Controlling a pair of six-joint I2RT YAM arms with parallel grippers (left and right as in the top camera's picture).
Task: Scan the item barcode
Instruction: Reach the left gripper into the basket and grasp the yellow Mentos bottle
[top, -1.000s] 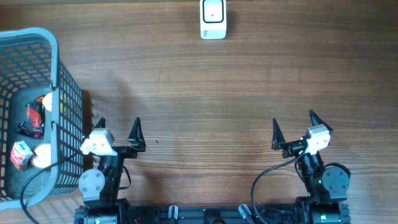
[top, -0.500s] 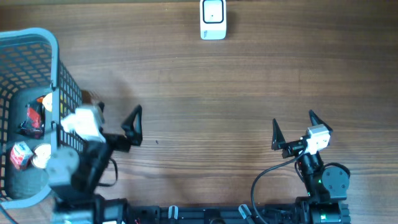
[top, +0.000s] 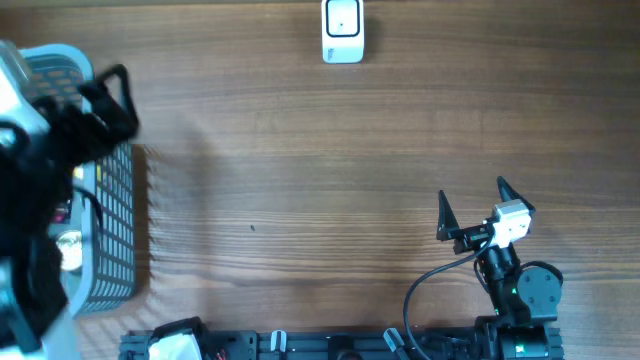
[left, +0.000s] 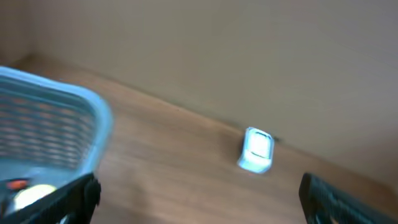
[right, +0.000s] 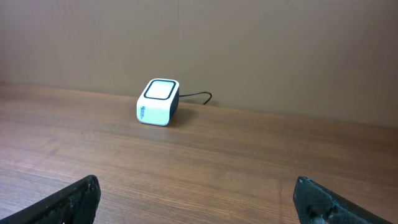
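The white barcode scanner (top: 343, 31) stands at the table's far edge, and also shows as the scanner (left: 256, 150) in the left wrist view and the scanner (right: 158, 101) in the right wrist view. Packaged items (top: 67, 250) lie in the blue basket (top: 112, 235) at the left, mostly hidden by my left arm. My left gripper (top: 92, 92) hangs blurred and open above the basket's far end, with nothing between its fingers (left: 69, 200). My right gripper (top: 472, 196) rests open and empty near the front right.
The scanner's black cable (right: 198, 96) runs off behind it toward the wall. The basket's rim (left: 93, 106) sits just under and left of my left gripper. Bare wooden table (top: 320, 170) lies between the basket, the scanner and the right arm.
My left arm has swung up and to the left, from the front of the table to above the basket, still open. The right arm has not moved.
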